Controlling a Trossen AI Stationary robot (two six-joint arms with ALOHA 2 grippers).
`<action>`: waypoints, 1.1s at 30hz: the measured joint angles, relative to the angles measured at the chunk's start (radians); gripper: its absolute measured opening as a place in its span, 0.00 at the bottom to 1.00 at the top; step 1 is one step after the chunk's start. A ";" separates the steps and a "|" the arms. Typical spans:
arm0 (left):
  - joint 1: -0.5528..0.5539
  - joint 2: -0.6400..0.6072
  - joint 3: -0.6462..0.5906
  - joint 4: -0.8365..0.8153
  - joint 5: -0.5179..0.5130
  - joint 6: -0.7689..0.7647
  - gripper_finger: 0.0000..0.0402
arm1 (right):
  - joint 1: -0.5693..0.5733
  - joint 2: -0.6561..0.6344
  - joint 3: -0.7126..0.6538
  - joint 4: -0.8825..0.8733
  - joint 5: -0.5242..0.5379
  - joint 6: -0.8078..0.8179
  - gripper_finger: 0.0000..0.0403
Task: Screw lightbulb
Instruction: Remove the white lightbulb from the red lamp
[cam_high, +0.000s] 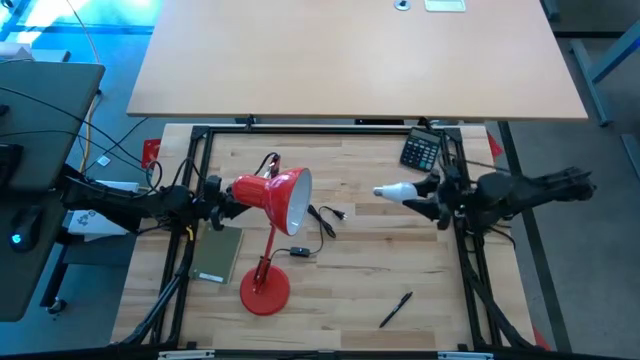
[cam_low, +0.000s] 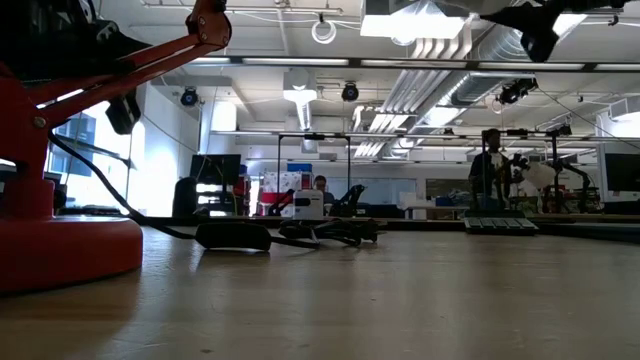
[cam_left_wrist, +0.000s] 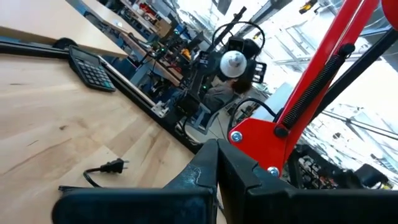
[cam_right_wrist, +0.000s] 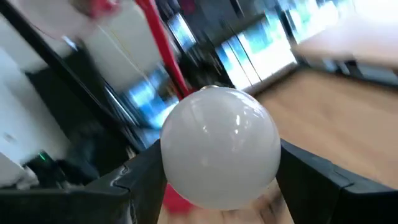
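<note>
Wooden table (cam_high: 360, 290), lamp (cam_high: 272, 195), calculator (cam_high: 421, 151), lab room behind

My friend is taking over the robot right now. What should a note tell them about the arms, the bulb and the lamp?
Left gripper: shut on nothing, beside the red lamp's arm, right behind the shade, with the shade opening facing the other arm.
Right gripper: shut on the lightbulb, held above the table, pointing toward the shade.
Done: bulb picked up.
Left: the bulb is apart from the shade, with a gap of bare table beneath. It likely needs moving into the shade, then screwing in.
Nearby: calculator, black pen, lamp's plug and cord.
</note>
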 joint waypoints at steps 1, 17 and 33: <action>0.000 0.000 0.000 0.000 -0.001 0.003 0.00 | -0.001 0.001 -0.044 0.095 0.000 -0.040 0.63; -0.002 0.000 0.000 -0.062 0.052 0.027 0.00 | 0.001 0.073 -0.507 0.497 0.197 -0.250 0.63; -0.002 0.000 0.000 -0.120 0.081 0.065 0.00 | -0.217 0.183 -0.520 0.730 -0.093 -0.706 0.63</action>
